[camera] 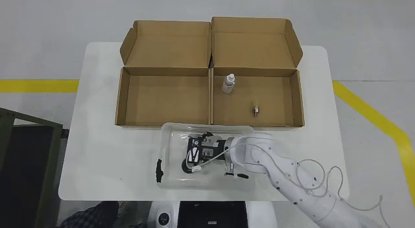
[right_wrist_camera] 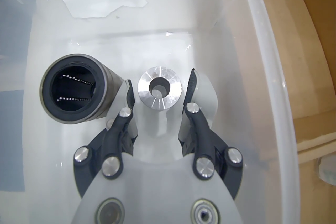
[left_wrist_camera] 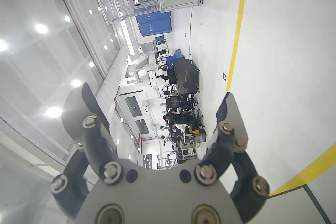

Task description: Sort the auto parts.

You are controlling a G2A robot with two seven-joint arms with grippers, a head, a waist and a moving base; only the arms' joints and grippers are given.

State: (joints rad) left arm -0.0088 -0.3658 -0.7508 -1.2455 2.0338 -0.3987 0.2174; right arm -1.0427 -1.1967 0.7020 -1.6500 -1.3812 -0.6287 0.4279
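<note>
Item in hand: metal bushing (right_wrist_camera: 169, 97), short and silver, standing on end on the floor of the clear bin (right_wrist_camera: 265, 57).
Long axis: upright, with the bore pointing up at the right wrist.
Key relation: the bushing sits directly between the fingers of the right gripper (right_wrist_camera: 160, 86), about centred, so the grasp line crosses its round wall.
Right gripper state: narrowly open, with 2 fingers (right_wrist_camera: 130, 95) flanking the bushing. A thin gap shows on each side, nothing is gripped, and no contact is visible.
Neighbour: linear bearing (right_wrist_camera: 76, 88), larger with a black end ring, also bore-up. It is just beside the outer face of 1 finger; whether they touch cannot be told.
Nearer arm: right, already down inside the bin.
Left gripper (left_wrist_camera: 157, 96): spread wide, holding nothing, pointed out at the room and away from the table.
Destinations: 2 open cardboard boxes beyond the bin, the left box (camera: 122, 98) and the right box (camera: 295, 98).
Right box contents: 1 white bottle (camera: 229, 83) and 1 small metal fitting (camera: 255, 109), lying apart.
Judgement: the step in hand is the pinch. The risk is the outer finger nudging the bearing as the jaws come together.
</note>
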